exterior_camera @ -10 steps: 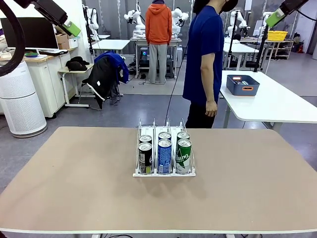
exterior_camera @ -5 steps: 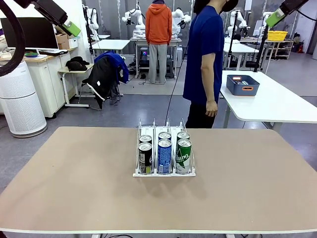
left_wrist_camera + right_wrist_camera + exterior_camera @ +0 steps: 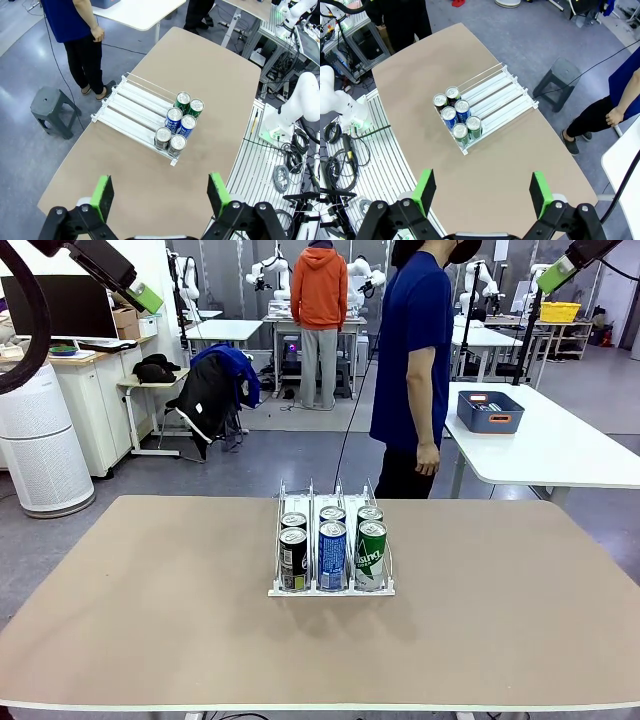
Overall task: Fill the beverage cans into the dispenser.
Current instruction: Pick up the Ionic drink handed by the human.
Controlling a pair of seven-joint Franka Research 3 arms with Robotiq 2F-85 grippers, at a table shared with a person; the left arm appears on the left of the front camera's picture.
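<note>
Basically, nothing has moved in the last second, so no progress and no regress. Left gripper (image 3: 161,195) hangs high over the left side of the desk (image 3: 150,620), jaws wide, holding nothing. Dispenser (image 3: 330,592) sits mid-desk, nearer the far edge, front lip toward the robot. Left lane: two black-and-green cans (image 3: 293,560), one behind the other at the lip. Middle lane: two blue-and-white cans (image 3: 332,554), same arrangement. Right lane: two green cans (image 3: 371,554), same. All six stand upright; the lanes behind them run bare to the far end in the wrist views. Right gripper (image 3: 483,192) is parked high over the right side of the desk, also wide and empty. Person (image 3: 410,360) stands just past the far edge, hand (image 3: 428,460) down at the side, carrying nothing I can make out. My read: every can I see is racked, so either the fill is finished or both arms are waiting for more stock. Room remains in all three lanes.
</note>
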